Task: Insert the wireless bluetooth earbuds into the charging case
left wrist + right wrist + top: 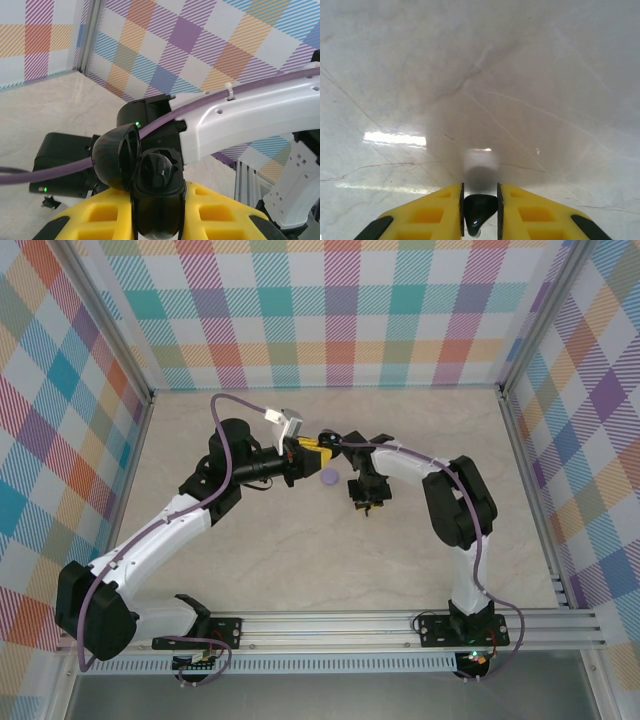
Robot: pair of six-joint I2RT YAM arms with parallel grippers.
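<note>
My left gripper (157, 196) is shut on a black charging case (157, 215), held off the table with its opening facing the wrist camera. Its domed lid (111, 159) hangs open to the left, and a glossy black rounded shape (156, 172) sits inside. In the top view this gripper (312, 452) is at mid-table, pointing right. My right gripper (480, 192) is opening around a small black earbud (480, 210), low over the marble tabletop. From above, the right gripper (365, 498) points down, just right of the left one.
A round pale lilac case (329, 478) lies on the table between the two grippers. The right arm's white link (250, 115) and purple cable cross close behind the held case. Checked walls (340, 310) enclose three sides, and a rail (400, 625) runs along the front.
</note>
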